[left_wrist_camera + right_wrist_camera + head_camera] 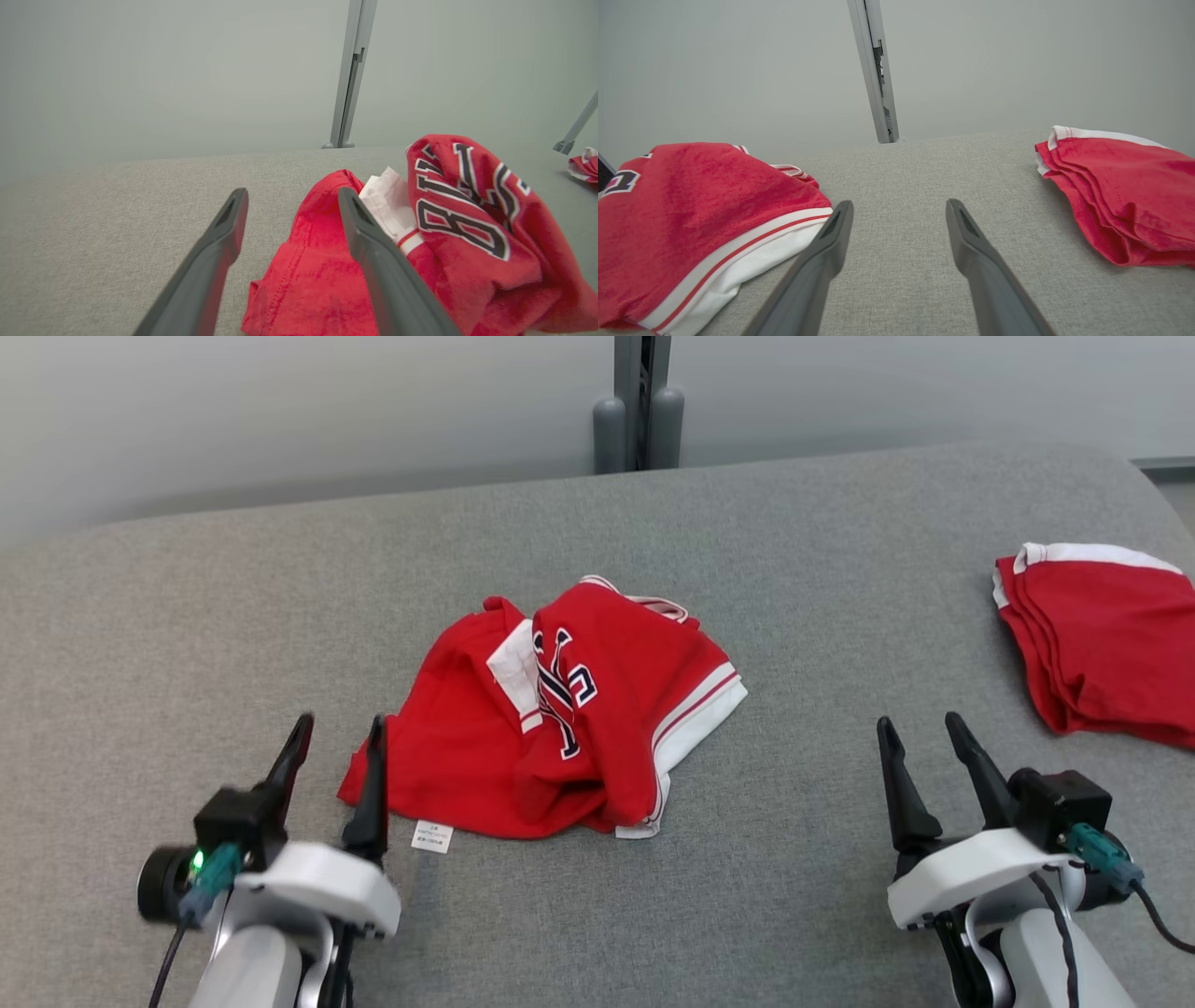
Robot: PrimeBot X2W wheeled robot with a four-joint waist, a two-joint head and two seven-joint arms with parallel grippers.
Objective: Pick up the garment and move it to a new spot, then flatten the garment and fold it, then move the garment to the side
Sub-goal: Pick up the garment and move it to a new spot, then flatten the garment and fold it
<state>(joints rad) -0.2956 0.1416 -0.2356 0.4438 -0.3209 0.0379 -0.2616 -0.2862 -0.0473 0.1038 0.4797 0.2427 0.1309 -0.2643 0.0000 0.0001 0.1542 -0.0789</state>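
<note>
The red garment (pixel 551 709) lies crumpled in a heap near the middle of the grey padded surface (pixel 747 523). Its white-trimmed hem is toward the right, and a small white label (pixel 432 836) sticks out at its near edge. The left gripper (pixel 340 721) sits just beside the heap's near left corner, its two dark fingers spread wide and gripping nothing. Its right-hand finger lines up with the garment's edge, and I cannot tell whether it brushes the fabric or stands just clear. The right gripper (pixel 920 721) rests well apart to the right of the heap, also spread and holding nothing. Past it, at the far right, a second red piece (pixel 1102 635) lies folded, cut off by the edge of view. The dark lettering on the heap is buried in creases and cannot be read whole, and the label's print is too small to make out.
</note>
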